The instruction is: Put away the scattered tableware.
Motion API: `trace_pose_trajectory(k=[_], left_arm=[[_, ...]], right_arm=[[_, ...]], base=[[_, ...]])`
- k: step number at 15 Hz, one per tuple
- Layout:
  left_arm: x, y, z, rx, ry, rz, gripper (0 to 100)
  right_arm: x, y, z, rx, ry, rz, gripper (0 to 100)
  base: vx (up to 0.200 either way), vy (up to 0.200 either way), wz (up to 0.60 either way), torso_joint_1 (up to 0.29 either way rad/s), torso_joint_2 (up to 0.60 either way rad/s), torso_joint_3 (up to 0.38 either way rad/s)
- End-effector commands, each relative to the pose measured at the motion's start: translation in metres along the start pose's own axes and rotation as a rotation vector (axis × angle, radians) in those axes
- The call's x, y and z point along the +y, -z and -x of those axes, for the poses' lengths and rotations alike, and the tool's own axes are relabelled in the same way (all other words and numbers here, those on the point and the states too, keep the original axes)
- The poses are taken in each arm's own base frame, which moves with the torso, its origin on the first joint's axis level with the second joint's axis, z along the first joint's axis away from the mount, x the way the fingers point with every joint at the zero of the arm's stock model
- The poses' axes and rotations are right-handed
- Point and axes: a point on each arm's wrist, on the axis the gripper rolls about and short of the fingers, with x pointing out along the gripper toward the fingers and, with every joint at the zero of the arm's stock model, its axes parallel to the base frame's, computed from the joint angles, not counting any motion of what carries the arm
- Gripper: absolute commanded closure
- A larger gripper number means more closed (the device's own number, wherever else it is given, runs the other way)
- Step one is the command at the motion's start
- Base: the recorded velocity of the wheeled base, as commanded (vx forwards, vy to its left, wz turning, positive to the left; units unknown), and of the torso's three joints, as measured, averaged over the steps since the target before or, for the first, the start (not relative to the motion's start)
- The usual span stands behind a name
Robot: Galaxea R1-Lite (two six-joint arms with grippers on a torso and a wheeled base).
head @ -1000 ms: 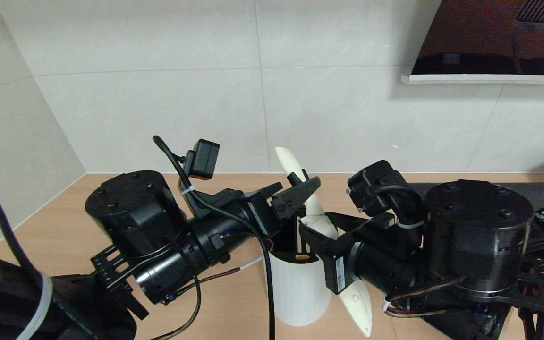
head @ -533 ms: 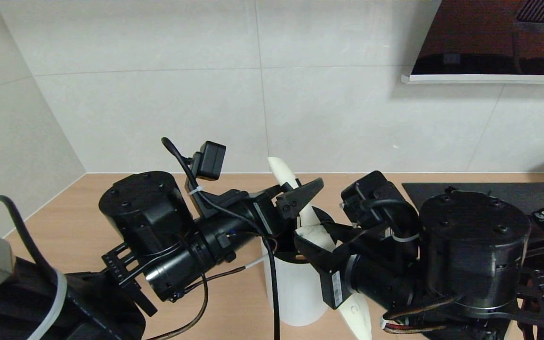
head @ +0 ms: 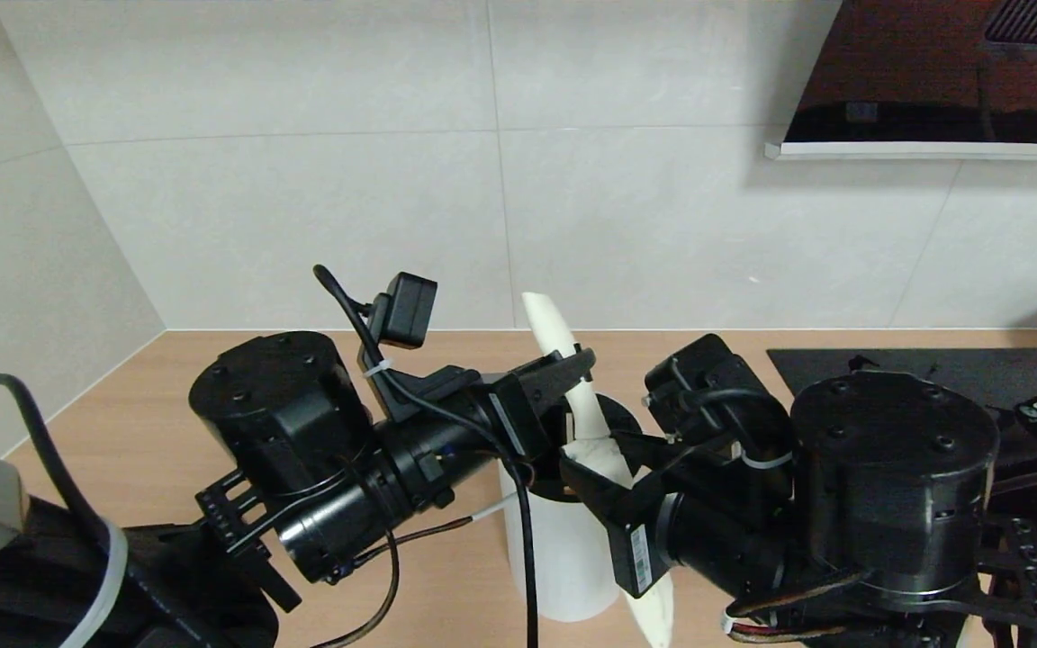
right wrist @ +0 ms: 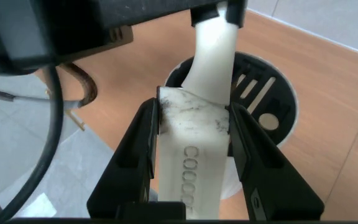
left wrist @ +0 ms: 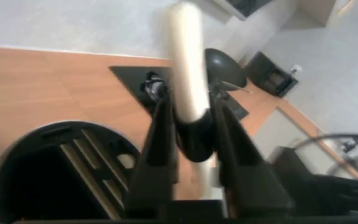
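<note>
A long white utensil [head: 544,326] hangs tilted over the white utensil holder [head: 563,558], handle end up and broad end [head: 652,612] down in front of the holder. My left gripper [head: 577,367] is shut on its handle [left wrist: 185,68] above the holder's black slotted top [left wrist: 55,168]. My right gripper [head: 599,450] is shut on the wider, smudged part [right wrist: 194,121], just above the holder's rim [right wrist: 272,93]. In both wrist views the fingers press on either side of the utensil.
The holder stands on a wooden counter [head: 122,432] against a tiled wall. A black cooktop [head: 915,364] lies to the right under a dark hood [head: 951,81]. A dark pan [left wrist: 225,65] sits on the cooktop.
Both arms have shifted a little toward each other and down with the utensil. The left gripper now sits lower on the handle, and the broad end has swung left in front of the holder.
</note>
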Motion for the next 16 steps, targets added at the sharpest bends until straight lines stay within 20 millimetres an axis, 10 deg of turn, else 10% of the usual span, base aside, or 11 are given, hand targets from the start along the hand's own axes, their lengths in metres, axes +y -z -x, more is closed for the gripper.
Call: trace_pose_trajectory(k=[1,7,8,16], left_arm=[[-0.001,0.0,0.0,0.001,0.0,0.0,100],[-0.01,-0.002,0.001,-0.004,0.034,-0.001,100],[-0.016,-0.003,0.003,-0.008,0.051,-0.001,100],[-0.033,-0.05,0.024,-0.171,0.098,-0.045,100]], right_arm=[[0.0,-0.001,0.0,-0.007,0.001,-0.003,100],[0.0,-0.003,-0.001,-0.013,0.021,-0.007,100],[0.0,-0.003,-0.001,-0.014,0.02,-0.01,0],[-0.034,-0.034,0.031,-0.16,0.119,0.004,0]], base=[[0.0,0.0,0.0,0.0,0.0,0.0],[0.0,0.0,0.0,0.0,0.0,0.0],[0.0,0.0,0.0,0.0,0.0,0.0],[0.0,0.0,0.0,0.0,0.0,0.0]])
